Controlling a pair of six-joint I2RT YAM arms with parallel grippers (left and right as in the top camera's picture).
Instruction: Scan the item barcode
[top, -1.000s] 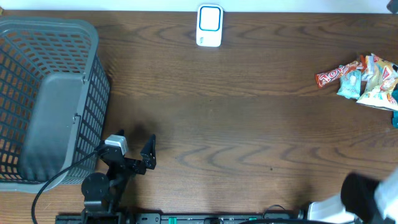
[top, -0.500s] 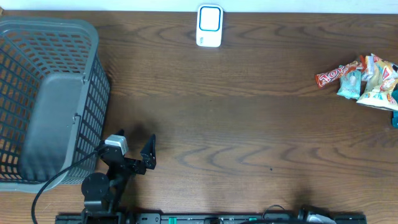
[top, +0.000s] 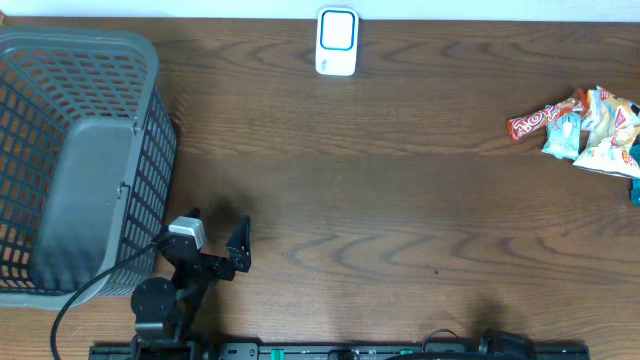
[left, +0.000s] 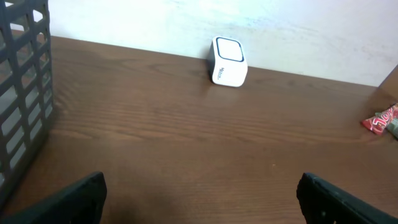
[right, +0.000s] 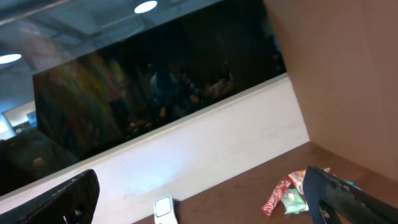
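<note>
My left hand (top: 215, 228) and right hand (right: 199, 199) gape empty; I'd pinch the red candy bar (top: 535, 122) edgewise, leaving its barcode unobstructed.

The overhead view looks straight down on the table (top: 400, 200). The left wrist view sits low near 7 o'clock, facing 12. The right wrist view is tilted, facing the far wall (right: 217, 143). All three share the scanner (top: 337, 42) and snack packets (top: 585, 125).

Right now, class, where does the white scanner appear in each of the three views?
Overhead: white scanner at top centre.
Left wrist: scanner in the upper middle.
Right wrist: scanner at the bottom edge, left of centre.
Shared landmark: red snack wrapper, right of the scanner in every picture.
</note>
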